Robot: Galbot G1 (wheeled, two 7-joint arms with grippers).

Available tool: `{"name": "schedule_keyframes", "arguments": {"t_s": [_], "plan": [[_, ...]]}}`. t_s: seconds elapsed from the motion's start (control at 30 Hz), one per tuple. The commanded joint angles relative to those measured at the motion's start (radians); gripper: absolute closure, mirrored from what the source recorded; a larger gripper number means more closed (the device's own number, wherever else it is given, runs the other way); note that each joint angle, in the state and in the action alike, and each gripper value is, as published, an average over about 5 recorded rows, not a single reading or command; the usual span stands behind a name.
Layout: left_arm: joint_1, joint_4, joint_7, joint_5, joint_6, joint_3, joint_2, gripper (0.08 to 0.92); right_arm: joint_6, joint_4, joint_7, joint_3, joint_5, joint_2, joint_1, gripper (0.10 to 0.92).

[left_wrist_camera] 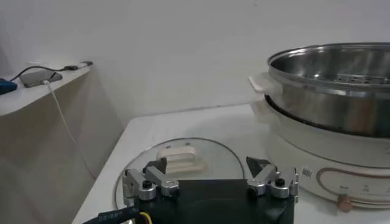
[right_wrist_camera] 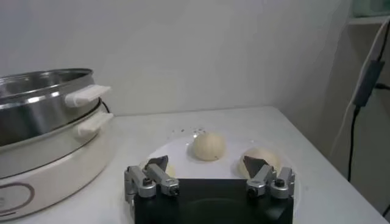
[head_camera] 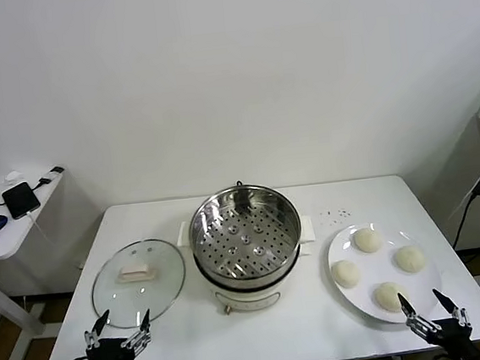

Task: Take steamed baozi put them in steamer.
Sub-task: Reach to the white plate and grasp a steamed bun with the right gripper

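Four cream-white baozi lie on a white plate point(head_camera: 430, 302) at the table's right: far point(head_camera: 366, 239), left point(head_camera: 345, 273), right point(head_camera: 409, 258) and near point(head_camera: 390, 296). The steel steamer point(head_camera: 245, 233) with its perforated floor stands empty at the table's middle on a white base. My right gripper point(head_camera: 423, 303) is open and empty at the table's near edge, just before the plate; its wrist view shows the gripper point(right_wrist_camera: 207, 164), a baozi point(right_wrist_camera: 209, 146) and the steamer point(right_wrist_camera: 46, 97). My left gripper point(head_camera: 121, 321) is open and empty at the near left edge, before the glass lid; it also shows in its wrist view point(left_wrist_camera: 210, 167).
A round glass lid point(head_camera: 138, 281) with a beige handle lies flat left of the steamer, also in the left wrist view point(left_wrist_camera: 180, 159). A side desk point(head_camera: 6, 228) at the far left holds a phone and a blue mouse. A shelf and cable stand at the right.
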Motion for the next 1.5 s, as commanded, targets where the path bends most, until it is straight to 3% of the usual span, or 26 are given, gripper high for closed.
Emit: {"name": "schedule_keyframes", "arguments": {"t_s": [0.03,0.13,0.4,0.6,0.77,0.93,1.2,1.5], "plan": [[-0.005,0.002,0.002,0.001,0.001,0.001,-0.004,0.177,-0.079,-0.014,-0.082,0.068,-0.141,-0.144,0.098,0.203],[-0.007,0.003,0.002,-0.001,0.002,0.004,-0.006,0.177,-0.124,-0.059,-0.231,0.095,-0.257,-0.214,0.206,0.203],[-0.001,-0.003,0.001,0.002,0.0,0.008,-0.011,0.177,-0.235,-0.217,-0.828,-0.007,-0.59,-0.447,0.616,0.203],[0.007,-0.004,0.001,-0.018,0.001,-0.004,-0.012,0.177,-0.203,-0.357,-1.092,-0.293,-0.791,-0.627,0.936,0.203],[0.002,-0.004,0.005,-0.045,0.013,-0.017,-0.015,0.177,-0.103,-0.462,-1.181,-0.611,-0.894,-0.675,1.223,0.203],[0.003,-0.003,0.009,-0.052,0.015,-0.024,-0.019,0.177,0.038,-0.593,-1.256,-0.829,-0.967,-0.6,1.455,0.203],[0.002,0.007,0.014,-0.057,0.022,-0.032,-0.034,0.177,0.067,-0.798,-1.312,-0.99,-1.065,-0.42,1.612,0.203],[-0.004,0.022,0.005,-0.049,0.012,-0.042,-0.046,0.177,0.069,-0.904,-1.286,-1.0,-1.086,-0.302,1.614,0.203]]}}
